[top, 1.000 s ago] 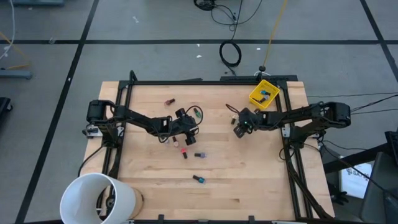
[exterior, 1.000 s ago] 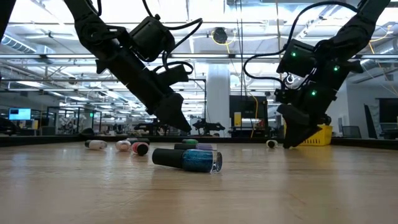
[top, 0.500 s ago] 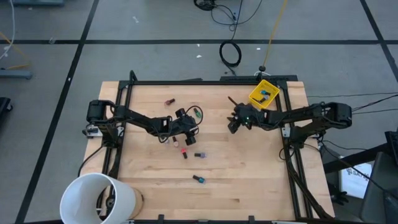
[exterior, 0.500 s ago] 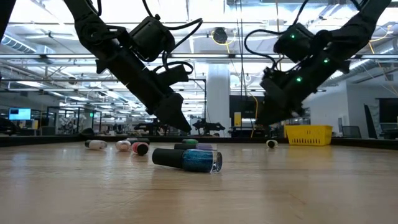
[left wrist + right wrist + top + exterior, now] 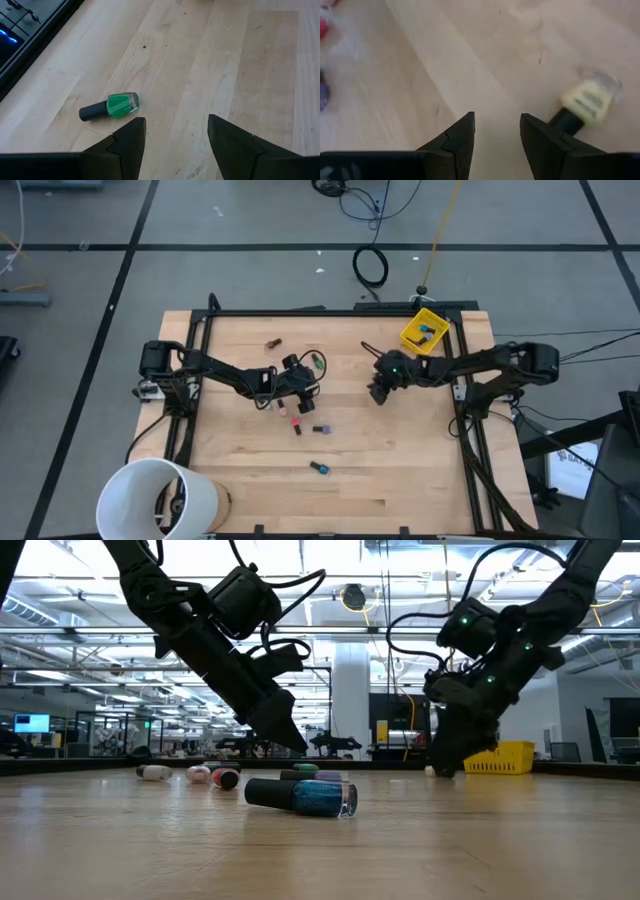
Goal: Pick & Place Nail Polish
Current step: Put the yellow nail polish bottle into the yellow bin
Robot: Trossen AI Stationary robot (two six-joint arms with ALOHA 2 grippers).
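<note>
Several tiny nail polish bottles lie on their sides on the wooden table (image 5: 400, 470). Among them are a green one (image 5: 317, 362) (image 5: 112, 106), a red one (image 5: 296, 425), a purple one (image 5: 320, 429) and a teal one (image 5: 318, 468) (image 5: 305, 796). My left gripper (image 5: 303, 384) (image 5: 175, 125) hangs open over the table, with the green bottle just ahead of one finger. My right gripper (image 5: 379, 392) (image 5: 497, 130) is open and low at the table. A pale yellow bottle with a dark cap (image 5: 585, 102) lies close outside one of its fingers. My right gripper has the pale yellow bottle's dark cap (image 5: 566, 120) right beside the outer side of one finger (image 5: 542, 137). I cannot tell whether they touch. Nothing is between the fingers.
A yellow bin (image 5: 424, 332) (image 5: 497, 757) holding a few bottles stands at the table's far right. A large white bucket (image 5: 158, 498) stands at the near left corner. A dark red bottle (image 5: 272, 343) lies toward the far edge. Bare wood lies along the near right.
My right gripper has risen from the table and swung a little toward the table's left. It has then come down again to the table, slightly left of where it stood.
</note>
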